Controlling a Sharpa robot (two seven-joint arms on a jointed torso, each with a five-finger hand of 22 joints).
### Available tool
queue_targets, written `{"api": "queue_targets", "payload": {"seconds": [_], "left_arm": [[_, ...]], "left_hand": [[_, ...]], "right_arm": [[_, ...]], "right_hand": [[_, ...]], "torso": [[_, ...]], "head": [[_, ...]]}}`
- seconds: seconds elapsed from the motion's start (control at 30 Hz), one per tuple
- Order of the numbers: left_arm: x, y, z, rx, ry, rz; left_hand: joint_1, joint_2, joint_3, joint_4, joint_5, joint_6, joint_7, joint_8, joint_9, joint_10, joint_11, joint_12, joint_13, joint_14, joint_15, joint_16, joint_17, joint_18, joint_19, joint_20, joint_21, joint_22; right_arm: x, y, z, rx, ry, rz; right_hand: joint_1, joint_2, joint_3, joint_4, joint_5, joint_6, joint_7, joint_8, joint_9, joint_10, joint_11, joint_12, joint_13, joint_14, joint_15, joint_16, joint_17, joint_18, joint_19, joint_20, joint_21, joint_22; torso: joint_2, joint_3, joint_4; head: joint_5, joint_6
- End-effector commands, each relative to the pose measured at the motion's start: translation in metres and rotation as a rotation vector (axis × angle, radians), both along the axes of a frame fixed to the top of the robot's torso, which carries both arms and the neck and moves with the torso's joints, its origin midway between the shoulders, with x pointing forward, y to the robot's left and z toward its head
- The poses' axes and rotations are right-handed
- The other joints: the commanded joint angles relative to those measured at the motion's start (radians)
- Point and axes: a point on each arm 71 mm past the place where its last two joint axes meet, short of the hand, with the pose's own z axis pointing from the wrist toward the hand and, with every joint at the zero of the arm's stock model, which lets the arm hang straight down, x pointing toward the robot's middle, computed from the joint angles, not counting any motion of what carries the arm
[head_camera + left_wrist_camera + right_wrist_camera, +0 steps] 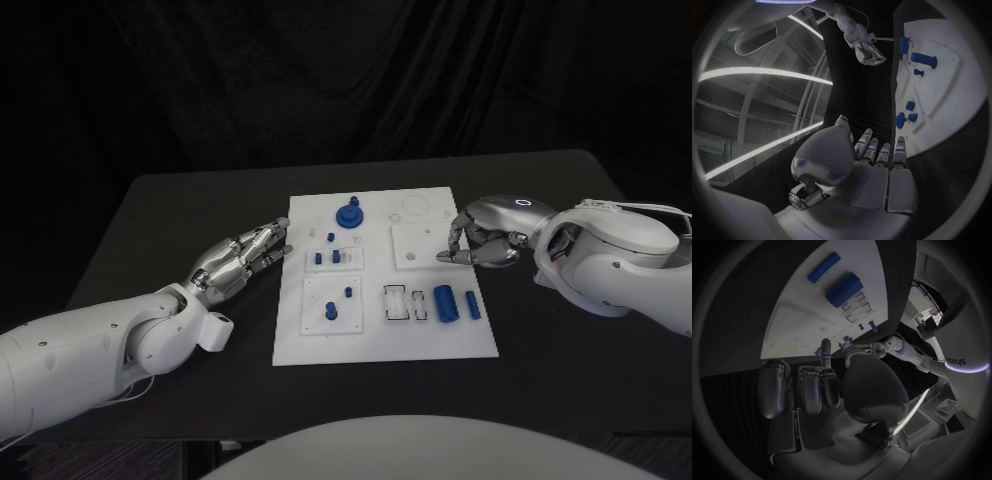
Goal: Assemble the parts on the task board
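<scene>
The white task board (418,345) lies mid-table. On it a round blue knob (349,213) stands at the far end, several small blue pegs (338,257) stand in the middle blocks, and a blue cylinder (446,302) and a thin blue bar (472,305) lie near the right edge. My left hand (242,257) lies at the board's left edge, fingers stretched out, holding nothing. My right hand (483,238) hovers over the board's right edge, fingers curled down, with nothing seen in them. In the right wrist view most fingers (811,390) are folded, beyond them the cylinder (844,289) and the bar (823,266).
The black table (173,210) has free room left, right and in front of the board. The left wrist view has my flat left hand (873,160), the board (954,100) with blue pegs (924,60), and the right hand (868,52) far off.
</scene>
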Motion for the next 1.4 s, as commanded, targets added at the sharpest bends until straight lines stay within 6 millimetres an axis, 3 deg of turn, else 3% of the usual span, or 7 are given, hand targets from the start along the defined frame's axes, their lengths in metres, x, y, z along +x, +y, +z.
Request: {"api": "queue_targets", "payload": {"seconds": [0.03, 0.3, 0.67, 0.77, 1.07, 1.2, 1.4], "left_arm": [[0.000, -0.001, 0.003, -0.025, -0.026, 0.010], [-0.001, -0.001, 0.002, -0.027, -0.022, 0.007], [-0.001, -0.001, 0.001, -0.028, -0.016, 0.003], [-0.001, -0.001, 0.001, -0.028, -0.014, 0.001], [-0.002, -0.001, 0.000, -0.028, -0.010, -0.002], [-0.002, -0.001, -0.001, -0.029, -0.005, -0.006], [-0.003, -0.001, -0.002, -0.030, 0.003, -0.011]], "left_hand": [[0.010, 0.002, 0.008, -0.001, 0.004, 0.006, 0.002, 0.004, 0.001, 0.004, 0.004, 0.007, 0.001, 0.000, -0.005, -0.002, 0.000, 0.007, -0.002, -0.003, 0.002, 0.000], [0.011, 0.002, 0.009, -0.001, 0.005, 0.006, 0.002, 0.004, 0.001, 0.005, 0.005, 0.007, 0.001, 0.000, -0.004, -0.001, 0.000, 0.007, -0.002, -0.002, 0.002, 0.000], [0.015, 0.002, 0.012, -0.003, 0.010, 0.003, 0.002, 0.004, 0.000, 0.004, 0.004, 0.008, 0.001, 0.002, 0.003, -0.001, 0.001, 0.006, -0.002, 0.002, 0.002, 0.000], [0.017, 0.002, 0.013, -0.003, 0.012, 0.004, 0.002, 0.004, 0.000, 0.004, 0.003, 0.008, 0.001, 0.003, 0.005, 0.000, 0.001, 0.006, -0.002, 0.003, 0.003, 0.000], [0.020, 0.002, 0.016, -0.005, 0.018, 0.002, 0.001, 0.004, 0.000, 0.004, 0.002, 0.008, 0.001, 0.003, 0.010, 0.000, 0.001, 0.004, -0.002, 0.005, 0.003, -0.001], [0.024, 0.002, 0.018, -0.006, 0.023, 0.001, 0.001, 0.004, 0.000, 0.003, 0.002, 0.008, 0.001, 0.003, 0.012, 0.000, 0.001, 0.003, -0.002, 0.007, 0.003, -0.001], [0.027, 0.003, 0.021, -0.007, 0.031, 0.001, 0.001, 0.005, 0.000, 0.003, 0.002, 0.008, 0.001, 0.003, 0.013, 0.000, 0.001, 0.003, -0.002, 0.007, 0.003, -0.001]], "right_arm": [[-0.003, -0.012, -0.011, -0.085, 0.090, -0.152], [-0.013, -0.011, -0.020, -0.108, 0.124, -0.199], [-0.024, -0.001, -0.033, -0.106, 0.134, -0.205], [-0.026, 0.001, -0.036, -0.112, 0.125, -0.202], [-0.030, 0.006, -0.047, -0.135, 0.135, -0.194], [-0.032, 0.009, -0.052, -0.141, 0.137, -0.186], [-0.032, 0.013, -0.058, -0.155, 0.145, -0.174]], "right_hand": [[-0.071, 0.008, -0.004, -0.002, -0.015, -0.004, -0.014, 0.050, 0.051, 0.104, -0.015, 0.002, 0.263, 0.086, -0.010, -0.001, 0.168, -0.013, 0.070, -0.012, 0.032, 0.229], [-0.154, 0.013, 0.001, -0.002, -0.058, -0.001, -0.027, 0.098, 0.112, 0.104, -0.025, 0.002, 0.263, 0.089, -0.023, 0.005, 0.180, -0.018, 0.076, -0.023, 0.058, 0.235], [-0.198, -0.046, 0.014, -0.001, -0.167, -0.028, -0.020, 0.075, 0.133, 0.104, -0.021, 0.002, 0.263, 0.088, -0.020, 0.003, 0.172, -0.019, 0.076, -0.024, 0.065, 0.236], [-0.206, -0.072, 0.015, 0.000, -0.170, -0.029, -0.019, 0.073, 0.137, 0.104, -0.020, 0.002, 0.263, 0.087, -0.019, 0.002, 0.167, -0.018, 0.074, -0.022, 0.062, 0.234], [-0.221, -0.088, 0.017, 0.001, -0.166, -0.026, -0.020, 0.073, 0.141, 0.104, -0.020, 0.002, 0.263, 0.085, -0.018, -0.003, 0.154, -0.015, 0.070, -0.021, 0.052, 0.231], [-0.249, -0.111, 0.022, 0.001, -0.115, -0.025, -0.018, 0.062, 0.143, 0.104, -0.019, 0.002, 0.263, 0.082, -0.016, -0.009, 0.140, -0.012, 0.065, -0.019, 0.042, 0.227], [-0.247, -0.118, 0.022, 0.001, -0.106, -0.024, -0.018, 0.059, 0.142, 0.104, -0.019, 0.002, 0.263, 0.081, -0.016, -0.011, 0.133, -0.011, 0.063, -0.019, 0.039, 0.226]], "torso": [[0.000, 0.0003, 0.0001], [0.000, 0.0004, 0.0001], [0.000, 0.0002, 0.0001], [0.000, 0.0002, 0.0001], [0.000, 0.0003, 0.0001], [0.000, 0.0003, 0.0001], [0.000, 0.0003, 0.0001]], "head": [[-0.037, 0.000], [-0.074, 0.000], [-0.073, 0.000], [-0.073, 0.000], [-0.067, 0.000], [-0.061, 0.000], [-0.059, 0.000]]}}
